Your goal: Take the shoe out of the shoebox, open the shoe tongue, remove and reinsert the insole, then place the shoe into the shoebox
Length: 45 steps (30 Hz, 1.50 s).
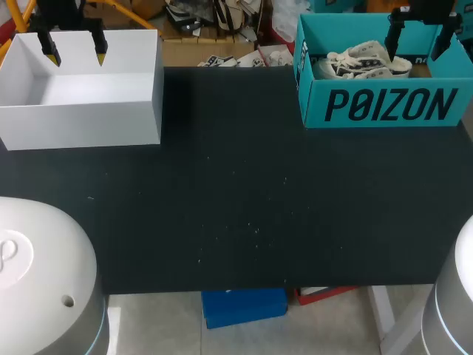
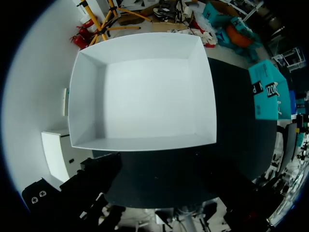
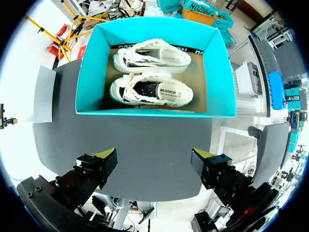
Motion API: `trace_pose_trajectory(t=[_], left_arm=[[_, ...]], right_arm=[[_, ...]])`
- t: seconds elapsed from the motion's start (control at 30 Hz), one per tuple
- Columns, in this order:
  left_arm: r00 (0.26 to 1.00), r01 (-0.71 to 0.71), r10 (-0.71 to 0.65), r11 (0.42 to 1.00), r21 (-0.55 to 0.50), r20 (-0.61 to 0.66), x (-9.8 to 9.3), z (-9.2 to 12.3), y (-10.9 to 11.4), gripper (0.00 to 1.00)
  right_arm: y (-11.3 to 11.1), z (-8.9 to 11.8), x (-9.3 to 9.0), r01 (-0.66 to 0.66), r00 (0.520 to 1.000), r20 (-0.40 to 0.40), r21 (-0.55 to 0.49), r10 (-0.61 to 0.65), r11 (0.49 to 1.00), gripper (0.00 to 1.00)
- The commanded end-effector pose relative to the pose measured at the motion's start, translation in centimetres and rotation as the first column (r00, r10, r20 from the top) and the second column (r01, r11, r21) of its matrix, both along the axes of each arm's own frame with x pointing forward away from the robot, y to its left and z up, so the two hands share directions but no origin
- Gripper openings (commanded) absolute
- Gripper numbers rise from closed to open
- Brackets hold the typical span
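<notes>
Black table [image 1: 236, 207]: teal shoebox [image 1: 384, 107] at two o'clock, sneakers [image 3: 149, 92] inside. Right gripper [image 3: 154, 154] hovers over it, left gripper [image 1: 74, 50] at ten, both spread.

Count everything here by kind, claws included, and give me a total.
Boxes: 2 (white box, teal shoebox)
Shoes: 2, both in the teal shoebox (shoe nearer the right claw, shoe farther from it)
Claws: 2 (left claw, right claw)
Total: 6
</notes>
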State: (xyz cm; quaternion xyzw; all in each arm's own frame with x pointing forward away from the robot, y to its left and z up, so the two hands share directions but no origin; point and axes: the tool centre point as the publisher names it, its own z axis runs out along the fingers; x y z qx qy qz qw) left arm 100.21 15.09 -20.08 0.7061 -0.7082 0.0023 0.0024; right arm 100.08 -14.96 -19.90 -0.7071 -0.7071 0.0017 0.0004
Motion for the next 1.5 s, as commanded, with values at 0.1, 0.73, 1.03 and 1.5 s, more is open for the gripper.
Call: trace_pose_trajectory(t=[0.1,0.73,1.03,1.5], left_arm=[[1.0,-0.002,0.002,1.0,0.004,-0.002,-0.06,0.07,-0.06,1.0],[1.0,-0.002,0.002,1.0,0.004,-0.002,-0.06,0.07,-0.06,1.0],[1.0,-0.002,0.002,1.0,0.004,-0.002,-0.06,0.07,-0.06,1.0],[1.0,-0.002,0.002,1.0,0.004,-0.002,-0.06,0.07,-0.06,1.0]], right_arm=[[-0.06,-0.06,-0.01,0.0,1.0,0.001,0.001,0.0,1.0,1.0],[-0.06,-0.06,-0.01,0.0,1.0,0.001,0.001,0.0,1.0,1.0],[-0.06,-0.06,-0.01,0.0,1.0,0.001,0.001,0.0,1.0,1.0],[-0.64,0.43,-0.46,-0.429,0.901,0.05,-0.022,0.43,0.903,1.0]])
